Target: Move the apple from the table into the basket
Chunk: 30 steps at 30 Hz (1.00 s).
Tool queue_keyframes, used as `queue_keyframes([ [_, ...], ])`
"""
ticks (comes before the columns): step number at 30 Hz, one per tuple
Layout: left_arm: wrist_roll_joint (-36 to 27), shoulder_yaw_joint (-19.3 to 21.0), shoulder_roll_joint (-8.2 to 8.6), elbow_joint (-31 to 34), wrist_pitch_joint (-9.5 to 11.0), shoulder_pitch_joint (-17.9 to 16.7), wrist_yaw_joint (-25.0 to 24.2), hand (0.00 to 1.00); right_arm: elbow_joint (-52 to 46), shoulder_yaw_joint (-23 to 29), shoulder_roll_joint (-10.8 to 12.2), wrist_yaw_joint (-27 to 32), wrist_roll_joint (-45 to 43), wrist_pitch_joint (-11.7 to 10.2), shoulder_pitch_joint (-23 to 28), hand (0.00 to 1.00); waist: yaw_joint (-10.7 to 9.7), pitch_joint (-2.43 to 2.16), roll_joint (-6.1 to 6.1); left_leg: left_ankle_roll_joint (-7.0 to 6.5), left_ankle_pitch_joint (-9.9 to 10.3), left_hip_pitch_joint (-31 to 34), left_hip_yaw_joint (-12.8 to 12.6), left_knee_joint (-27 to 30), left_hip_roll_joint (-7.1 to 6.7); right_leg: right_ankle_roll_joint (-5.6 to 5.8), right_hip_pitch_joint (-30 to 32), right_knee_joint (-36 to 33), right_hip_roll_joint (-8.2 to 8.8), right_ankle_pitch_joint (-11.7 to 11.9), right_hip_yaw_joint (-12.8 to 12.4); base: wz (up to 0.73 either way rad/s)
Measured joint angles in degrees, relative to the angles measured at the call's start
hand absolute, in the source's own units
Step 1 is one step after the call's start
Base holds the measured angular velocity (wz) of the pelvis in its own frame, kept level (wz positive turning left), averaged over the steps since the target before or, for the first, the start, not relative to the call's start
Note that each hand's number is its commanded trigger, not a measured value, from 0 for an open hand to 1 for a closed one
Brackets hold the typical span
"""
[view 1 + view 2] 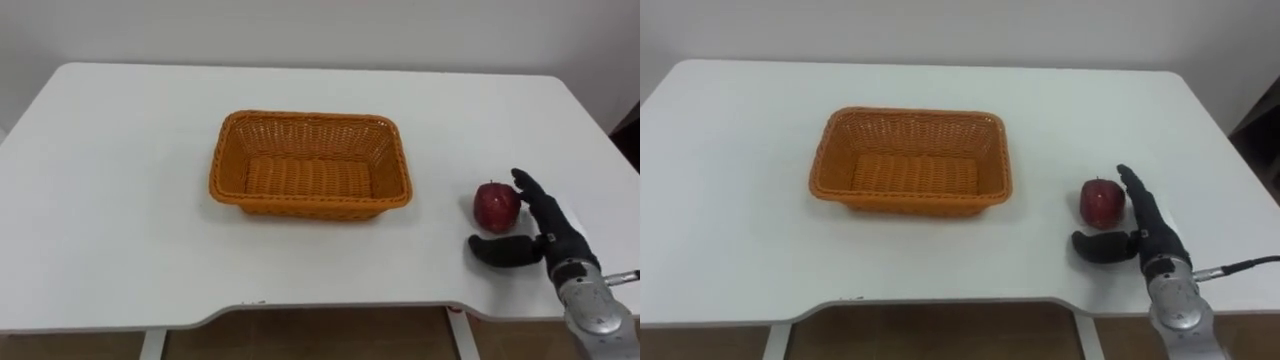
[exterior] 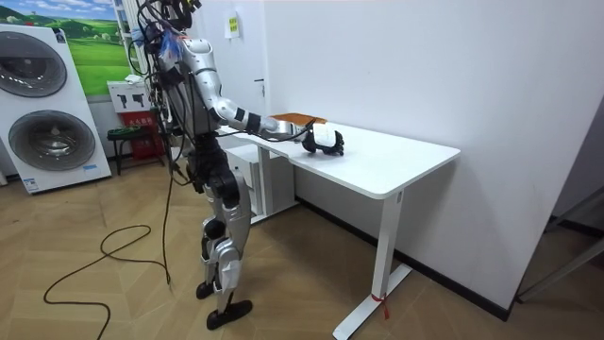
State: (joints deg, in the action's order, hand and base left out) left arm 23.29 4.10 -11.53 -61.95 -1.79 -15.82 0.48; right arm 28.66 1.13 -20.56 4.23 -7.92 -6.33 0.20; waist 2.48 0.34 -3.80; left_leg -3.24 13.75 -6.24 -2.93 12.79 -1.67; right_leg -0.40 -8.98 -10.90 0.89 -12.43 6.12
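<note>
In the left eye view I see the apple (image 1: 496,206) at the frame's right on the white bench (image 1: 120,200). It sits upright, stem end up, too round to show a long axis, right of the orange basket (image 1: 310,207). The right hand (image 1: 556,238) lies spread open just beside it, gripping nothing. In the room view the robot stands at the bench's left end.
</note>
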Motion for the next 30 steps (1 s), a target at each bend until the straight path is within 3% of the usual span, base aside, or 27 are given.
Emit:
queue_keyframes([
  [5,-0.01,-0.03,-0.16,-0.30,0.03,0.17,-0.05,0.00,0.05,0.17,-0.30,1.47,-0.71,0.00,-0.29,1.00,0.98,0.00,0.00,0.00,0.00,-0.22,0.06,-0.06,-0.01,0.00,-0.08,0.12,0.02,0.00,0.16,0.00],
  [17,0.03,-0.95,-0.24,-0.17,0.00,-0.18,-0.05,0.00,0.02,-1.15,-0.14,0.00,-3.37,0.05,-1.90,1.00,1.18,-0.11,-0.13,0.00,-0.01,-0.12,0.39,0.02,-0.06,0.01,-0.37,0.17,0.06,0.00,0.40,0.00],
  [30,0.00,-0.93,-0.31,-0.14,-0.21,1.41,0.64,0.00,-1.74,-1.73,-0.11,2.71,3.32,0.20,-2.29,1.00,1.08,0.15,0.25,0.02,0.00,0.03,1.15,0.68,-0.12,0.00,-0.90,0.23,0.04,-0.01,1.14,0.04],
])
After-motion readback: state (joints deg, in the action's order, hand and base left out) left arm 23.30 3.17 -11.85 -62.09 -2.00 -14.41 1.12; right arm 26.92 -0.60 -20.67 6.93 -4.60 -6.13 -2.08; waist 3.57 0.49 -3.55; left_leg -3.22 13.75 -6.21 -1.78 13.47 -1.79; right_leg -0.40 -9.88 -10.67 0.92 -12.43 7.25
